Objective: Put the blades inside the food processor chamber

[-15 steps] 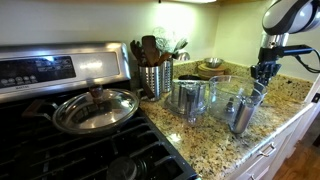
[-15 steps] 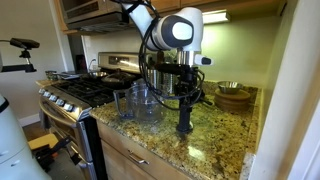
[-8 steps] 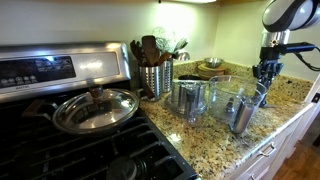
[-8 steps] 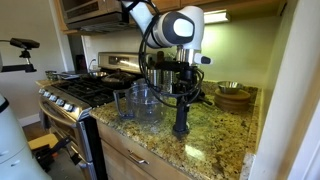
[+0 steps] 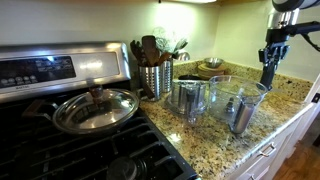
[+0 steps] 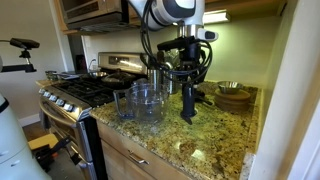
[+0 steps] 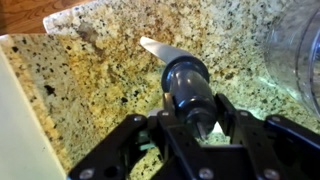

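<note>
The blades are a dark shaft [image 7: 188, 85] with a pale blade [image 7: 160, 50] at its lower end. My gripper [image 7: 195, 115] is shut on the shaft's top and holds it upright above the granite counter. In both exterior views the gripper [image 5: 272, 45] [image 6: 187, 52] is raised, with the blade shaft [image 5: 267, 73] [image 6: 187, 100] hanging under it. The clear food processor chamber [image 5: 236, 100] [image 6: 146, 102] stands on the counter beside the blades, and its rim shows at the right of the wrist view [image 7: 300, 50].
A stove with a lidded steel pan [image 5: 95, 108] is beside the counter. A utensil holder [image 5: 153, 75] and a metal cup [image 5: 188, 98] stand near the chamber. Stacked bowls [image 6: 232, 95] sit at the back by the wall. The counter edge [image 7: 25, 110] is close.
My gripper has risen with the blade shaft, lifting it from counter level to above the counter.
</note>
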